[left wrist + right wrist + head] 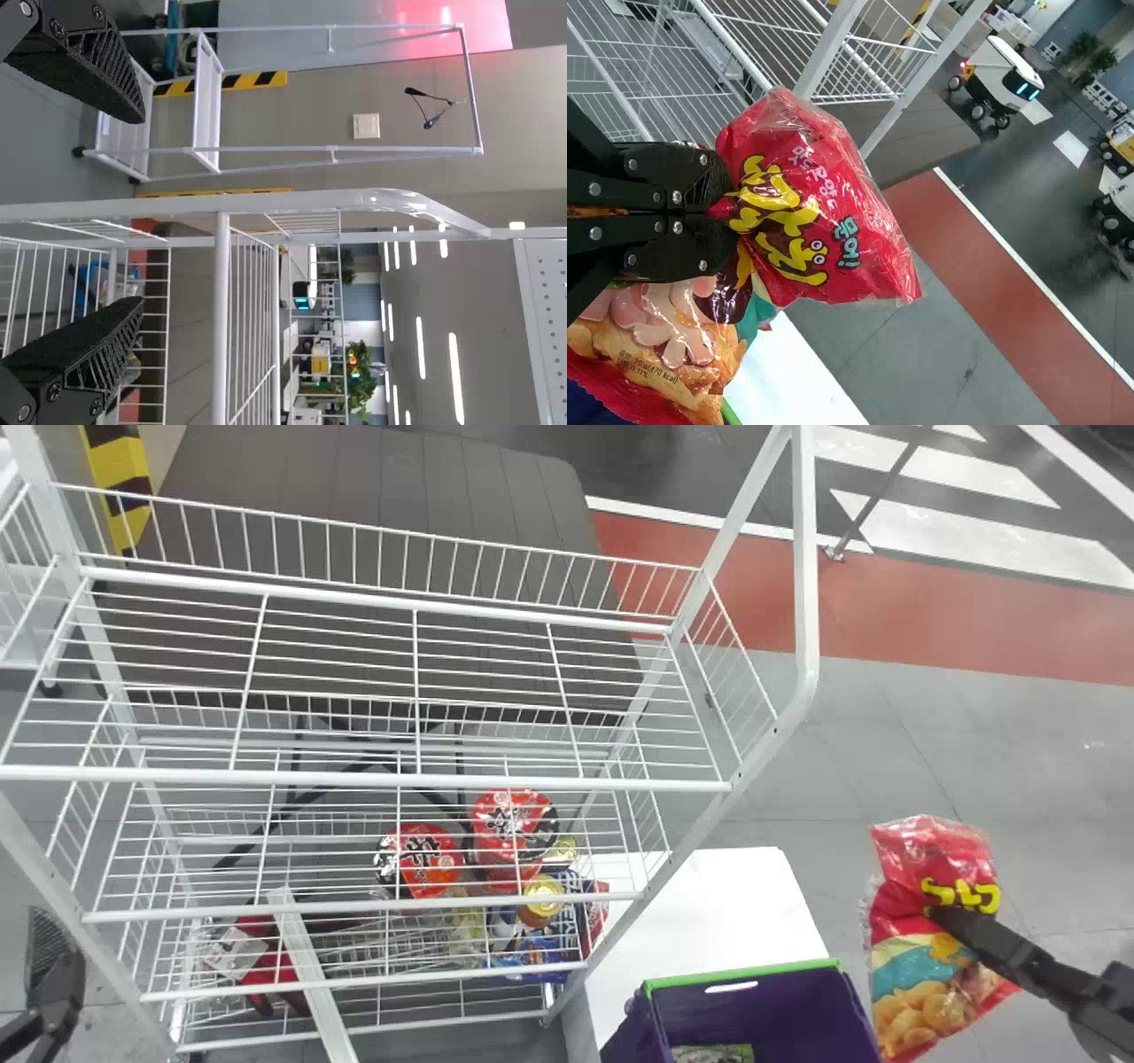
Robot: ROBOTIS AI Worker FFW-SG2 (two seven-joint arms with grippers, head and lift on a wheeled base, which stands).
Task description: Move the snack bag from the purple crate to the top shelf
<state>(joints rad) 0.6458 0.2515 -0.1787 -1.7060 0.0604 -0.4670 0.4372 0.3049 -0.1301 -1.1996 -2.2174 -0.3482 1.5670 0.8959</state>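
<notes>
My right pincer (719, 212) has the snack bag (917, 965) pinched mid-body — carried across too low, its hanging end could snag the top shelf's (354, 779) rim.

Snack bag (921, 965) red, yellow-lettered; crate (780, 1005) purple, green-rimmed.

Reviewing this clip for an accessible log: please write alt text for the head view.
The right gripper holds a red snack bag, right of a green-rimmed purple crate. A white wire shelf rack stands to the left, red packages on a lower level.
</notes>
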